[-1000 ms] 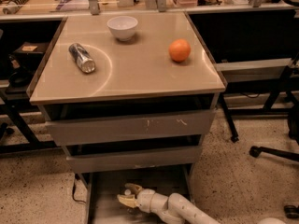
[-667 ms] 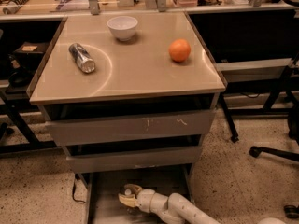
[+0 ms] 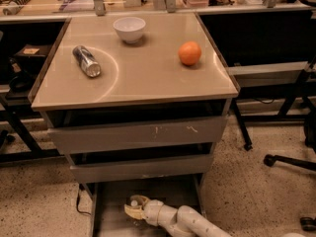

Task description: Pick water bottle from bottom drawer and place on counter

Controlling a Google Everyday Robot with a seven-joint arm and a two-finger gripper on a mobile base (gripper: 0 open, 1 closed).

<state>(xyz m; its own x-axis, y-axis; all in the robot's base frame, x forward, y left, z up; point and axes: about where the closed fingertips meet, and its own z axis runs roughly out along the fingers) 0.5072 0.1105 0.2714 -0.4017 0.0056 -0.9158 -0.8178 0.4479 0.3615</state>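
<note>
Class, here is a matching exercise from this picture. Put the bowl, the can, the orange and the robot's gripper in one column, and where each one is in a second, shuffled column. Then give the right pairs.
Column one:
1. white bowl
2. silver can
3. orange
4. gripper

Column two:
A. down in the open bottom drawer
B. on the right side of the counter
C. at the back of the counter, near the middle
D. lying on its side on the counter's left

Pairs: 1-C, 2-D, 3-B, 4-A.
</note>
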